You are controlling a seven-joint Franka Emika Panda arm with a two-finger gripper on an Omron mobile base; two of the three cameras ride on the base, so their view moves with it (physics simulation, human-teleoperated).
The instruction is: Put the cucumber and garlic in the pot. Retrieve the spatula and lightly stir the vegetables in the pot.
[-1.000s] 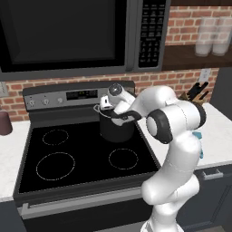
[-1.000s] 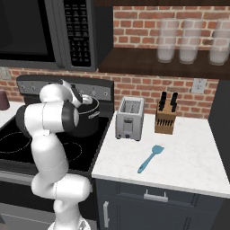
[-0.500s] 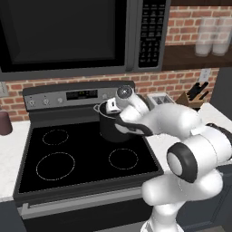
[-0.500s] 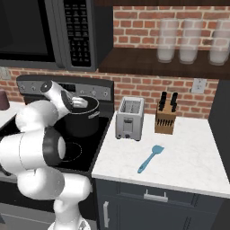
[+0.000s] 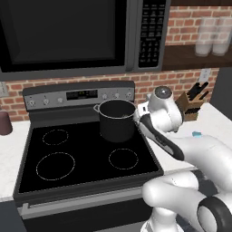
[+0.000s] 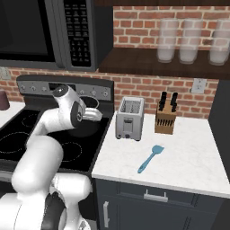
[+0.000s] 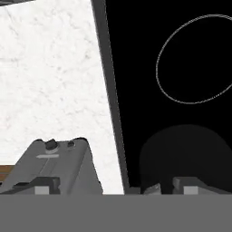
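With our gripper (image 7: 113,188) spread open and empty beside the pot (image 5: 117,119) on the stove's back burner, we judge the light, stiff blue spatula (image 6: 150,158), lying on the counter (image 6: 188,161) right of the toaster (image 6: 130,118), best taken mid-handle.

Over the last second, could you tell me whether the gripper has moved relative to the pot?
Yes. The gripper was over the pot; it has swung right, off the rim, toward the toaster, with its jaws open and empty.
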